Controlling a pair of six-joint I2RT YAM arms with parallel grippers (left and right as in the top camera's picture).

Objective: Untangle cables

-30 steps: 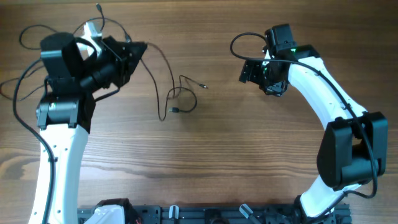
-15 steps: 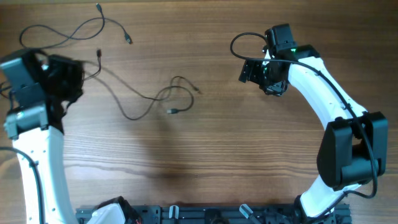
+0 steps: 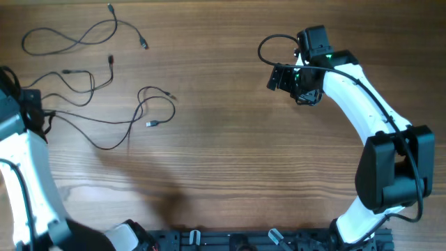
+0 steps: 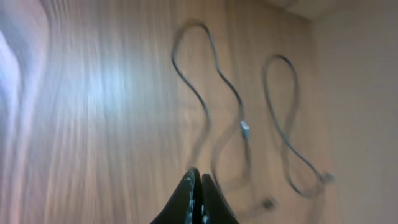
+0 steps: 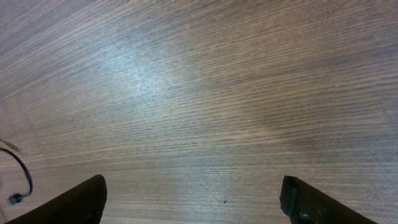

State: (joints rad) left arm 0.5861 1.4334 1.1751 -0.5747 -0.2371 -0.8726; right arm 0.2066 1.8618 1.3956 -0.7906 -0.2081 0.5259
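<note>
Left of the table (image 3: 230, 160), well apart from the right arm, lie the cables (image 3: 106, 148): thin, dark, limp cords with small silvery plug ends. An upper cable (image 3: 113, 23) lies by itself along the far edge. A middle cable (image 3: 110, 61) curls just below it. A long cable (image 3: 152, 123) runs rightward from the left tool (image 3: 33, 115) in loose loops that cross one another. Expect all three to be very light and entirely soft, so they will drag and slide over the smooth wood rather than lift as a body, and a loop will tighten if you pull against a crossing. Take hold on a straight run of cord near a plug end, where the strand lies clear of its neighbours, and not on the plug itself, which looks small and slippery. The left tool (image 4: 196, 199) has its fingers pressed together. The overhead view shows the long cable leading straight into them, so it appears pinched there, though the blurred wrist view does not show the contact. The right tool (image 3: 282, 78) stands wide apart over bare wood and carries nothing, as its own view confirms (image 5: 196, 202). No container appears in any view, and nothing is stored or enclosed.
</note>
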